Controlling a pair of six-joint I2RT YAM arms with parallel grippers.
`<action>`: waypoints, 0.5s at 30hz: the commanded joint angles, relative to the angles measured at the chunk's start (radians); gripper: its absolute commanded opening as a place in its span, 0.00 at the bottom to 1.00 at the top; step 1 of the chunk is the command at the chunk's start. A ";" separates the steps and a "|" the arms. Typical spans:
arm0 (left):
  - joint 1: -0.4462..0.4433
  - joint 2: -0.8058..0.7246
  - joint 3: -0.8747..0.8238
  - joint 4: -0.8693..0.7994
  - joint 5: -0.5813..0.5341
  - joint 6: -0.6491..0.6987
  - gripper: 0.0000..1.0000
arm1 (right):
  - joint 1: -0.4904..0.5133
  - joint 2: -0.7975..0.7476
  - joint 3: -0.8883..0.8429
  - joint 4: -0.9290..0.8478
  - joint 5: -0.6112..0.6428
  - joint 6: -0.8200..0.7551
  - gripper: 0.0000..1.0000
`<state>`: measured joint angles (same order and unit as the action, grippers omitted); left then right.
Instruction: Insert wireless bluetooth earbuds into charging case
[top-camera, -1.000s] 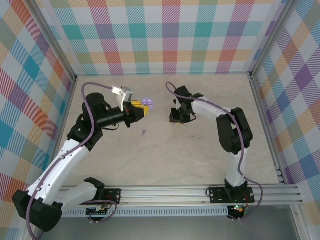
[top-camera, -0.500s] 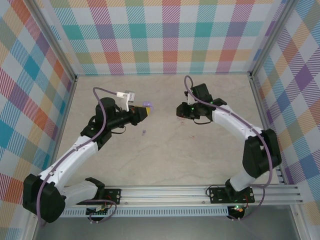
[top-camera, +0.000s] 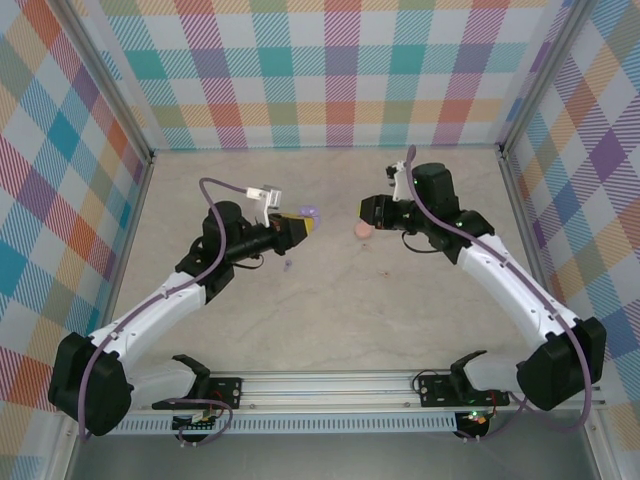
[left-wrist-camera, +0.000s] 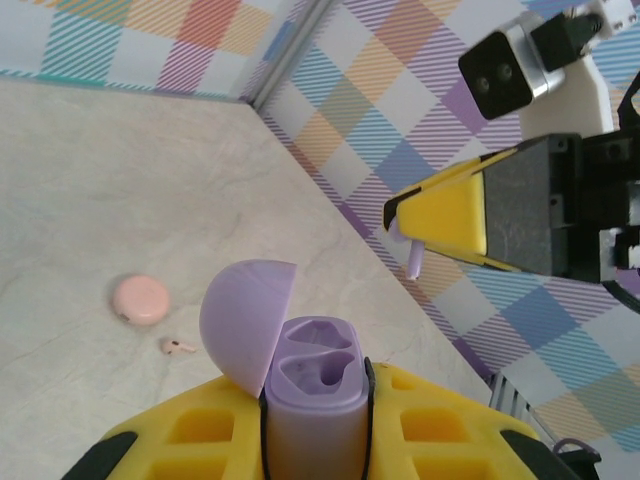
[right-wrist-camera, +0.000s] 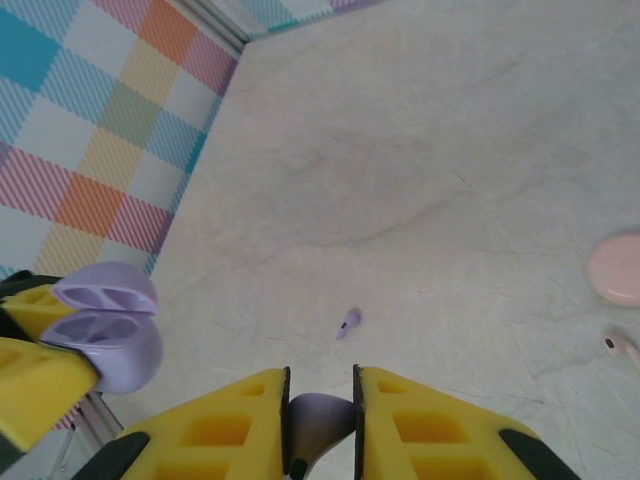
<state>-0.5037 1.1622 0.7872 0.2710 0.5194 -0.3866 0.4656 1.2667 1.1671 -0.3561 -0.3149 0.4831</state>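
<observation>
My left gripper (left-wrist-camera: 318, 405) is shut on a purple charging case (left-wrist-camera: 316, 400), held above the table. Its lid (left-wrist-camera: 243, 320) is flipped open and both sockets are empty. In the top view the left gripper (top-camera: 303, 226) and case (top-camera: 312, 213) face my right gripper (top-camera: 368, 212) across a short gap. The right gripper (right-wrist-camera: 320, 395) is shut on a purple earbud (right-wrist-camera: 322, 415), whose stem (left-wrist-camera: 414, 260) hangs from the yellow fingers. A second purple earbud (right-wrist-camera: 348, 322) lies loose on the table (top-camera: 288, 264), below the left gripper.
A closed pink case (top-camera: 364, 230) rests on the table under the right gripper, with a pink earbud (left-wrist-camera: 178, 346) lying beside the case (left-wrist-camera: 140, 299). Plaid walls enclose the beige table (top-camera: 330, 310) on three sides.
The right arm has stretched out and its gripper has moved up and right with the earbud, uncovering the pink case. The left gripper has shifted right with the purple case.
</observation>
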 joint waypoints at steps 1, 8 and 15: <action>-0.021 -0.028 -0.025 0.102 0.040 0.062 0.15 | 0.021 -0.053 -0.011 0.053 -0.053 -0.018 0.22; -0.062 -0.062 -0.030 0.119 0.063 0.149 0.15 | 0.072 -0.106 0.003 0.072 -0.055 -0.041 0.22; -0.092 -0.058 -0.003 0.091 0.085 0.179 0.15 | 0.127 -0.122 0.017 0.082 -0.018 -0.057 0.22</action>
<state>-0.5762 1.1179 0.7589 0.3428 0.5770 -0.2455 0.5762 1.1679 1.1648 -0.3141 -0.3450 0.4549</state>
